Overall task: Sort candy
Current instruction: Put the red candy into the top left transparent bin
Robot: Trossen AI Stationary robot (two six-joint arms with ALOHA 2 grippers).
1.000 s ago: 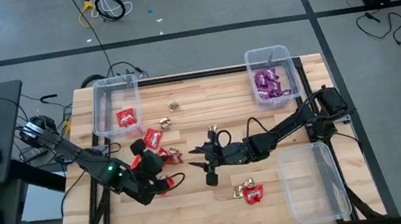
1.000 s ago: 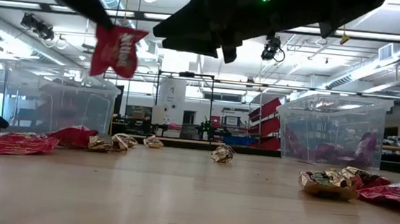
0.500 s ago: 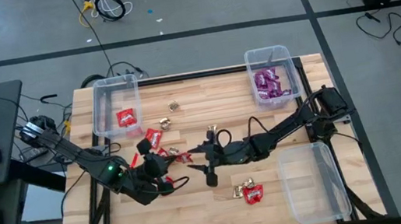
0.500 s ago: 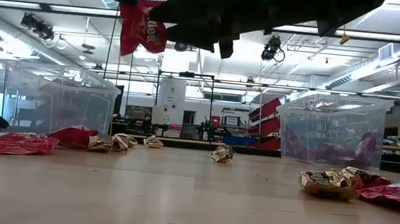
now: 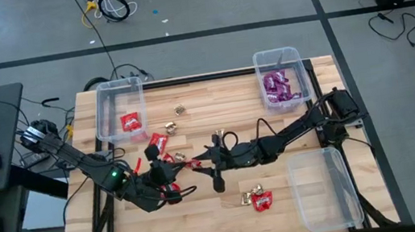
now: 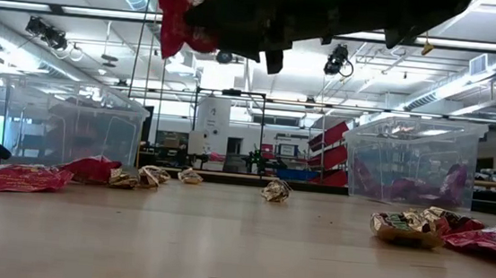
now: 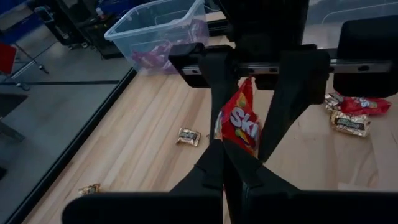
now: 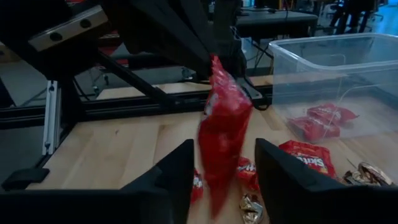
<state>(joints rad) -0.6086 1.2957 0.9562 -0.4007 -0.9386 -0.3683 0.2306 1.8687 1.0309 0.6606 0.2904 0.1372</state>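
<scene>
A flat red packet [image 8: 221,134] hangs in the air above the middle of the wooden table [image 5: 213,99], held between the two arms. In the left wrist view the left gripper [image 7: 225,163] has its jaws clamped together on the packet's [image 7: 239,124] lower edge, and white lettering shows on the wrapper. That view also shows the right gripper [image 7: 249,118] facing it, with one dark finger on each side of the packet. The right wrist view shows the same from the far side: the right arm's own fingers [image 8: 171,171] stand apart with the packet between them, and whether they press on it cannot be told. From above, the packet [image 5: 191,165] is only a thin red sliver between the two gripper heads. The low view alone shows how high it [image 6: 187,17] hangs, well clear of the tabletop.

The rest of the candy lies around this packet. Just beside it on the left arm's side, red packets [image 5: 158,142] and gold pieces [image 5: 178,157] lie on the wood. On the near side lie a red packet and two gold pieces [image 5: 257,199]. A lone gold piece [image 5: 180,110] lies towards the far edge. Beyond the left arm, a clear bin [image 5: 103,110] holds two red packets [image 5: 131,123]. A second bin [image 5: 298,66] at the far right holds purple packets [image 5: 276,86]. A third bin [image 5: 349,194] stands at the near right.
</scene>
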